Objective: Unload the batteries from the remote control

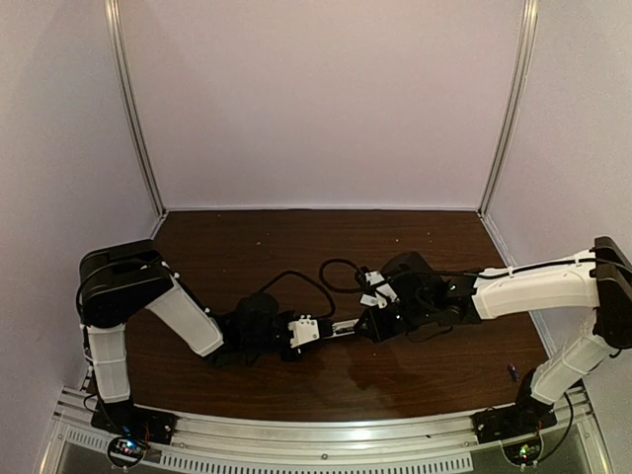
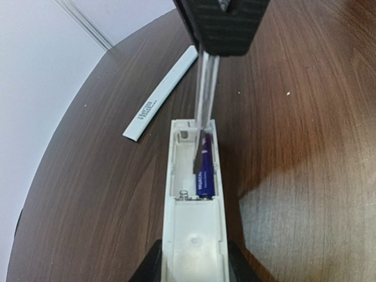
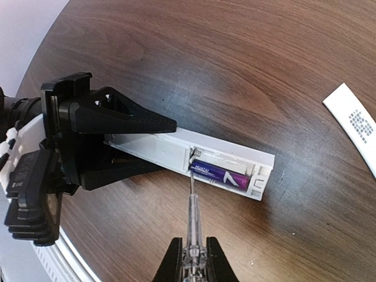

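The white remote control (image 2: 194, 229) lies with its battery bay open and facing up. My left gripper (image 2: 194, 264) is shut on its near end. One purple-blue battery (image 2: 204, 179) sits in the right slot; the left slot shows only a bare spring. My right gripper (image 3: 194, 261) is shut on a clear-handled screwdriver (image 3: 194, 217). The screwdriver's tip touches the battery (image 3: 223, 174) at its spring end, inside the remote (image 3: 158, 147). In the top view the remote (image 1: 341, 324) lies between the left gripper (image 1: 306, 331) and the right gripper (image 1: 380, 321).
The remote's flat white back cover (image 2: 161, 94) lies loose on the dark wood table beyond the remote, and shows in the right wrist view (image 3: 355, 126). A small dark object (image 1: 513, 372) lies near the right arm's base. A black cable (image 1: 331, 272) loops behind the grippers.
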Motion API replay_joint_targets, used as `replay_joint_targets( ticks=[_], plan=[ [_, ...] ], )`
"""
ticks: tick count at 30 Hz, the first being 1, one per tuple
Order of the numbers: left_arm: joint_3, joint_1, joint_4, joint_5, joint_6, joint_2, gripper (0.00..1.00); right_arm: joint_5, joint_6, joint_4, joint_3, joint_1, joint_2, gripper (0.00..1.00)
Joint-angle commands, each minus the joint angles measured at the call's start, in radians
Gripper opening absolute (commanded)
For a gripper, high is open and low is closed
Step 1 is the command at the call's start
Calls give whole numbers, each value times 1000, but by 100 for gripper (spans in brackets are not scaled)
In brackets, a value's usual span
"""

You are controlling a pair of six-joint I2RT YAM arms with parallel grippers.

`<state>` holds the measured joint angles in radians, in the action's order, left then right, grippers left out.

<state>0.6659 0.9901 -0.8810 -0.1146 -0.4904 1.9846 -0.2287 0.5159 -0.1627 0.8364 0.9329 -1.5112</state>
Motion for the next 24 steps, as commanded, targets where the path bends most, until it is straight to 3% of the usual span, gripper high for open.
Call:
replay_joint_targets(
  ticks=[1,12,24],
  plan=[
    [-18,2,-63,14,-17,6,0,23,-30,-101,46,4,58,0],
    [-63,2,-183,71,-57,9,0,103,-109,-266,117,6,156,0],
    [-230,21,-623,172,-163,26,0,160,-178,-305,150,4,185,0]
  ],
)
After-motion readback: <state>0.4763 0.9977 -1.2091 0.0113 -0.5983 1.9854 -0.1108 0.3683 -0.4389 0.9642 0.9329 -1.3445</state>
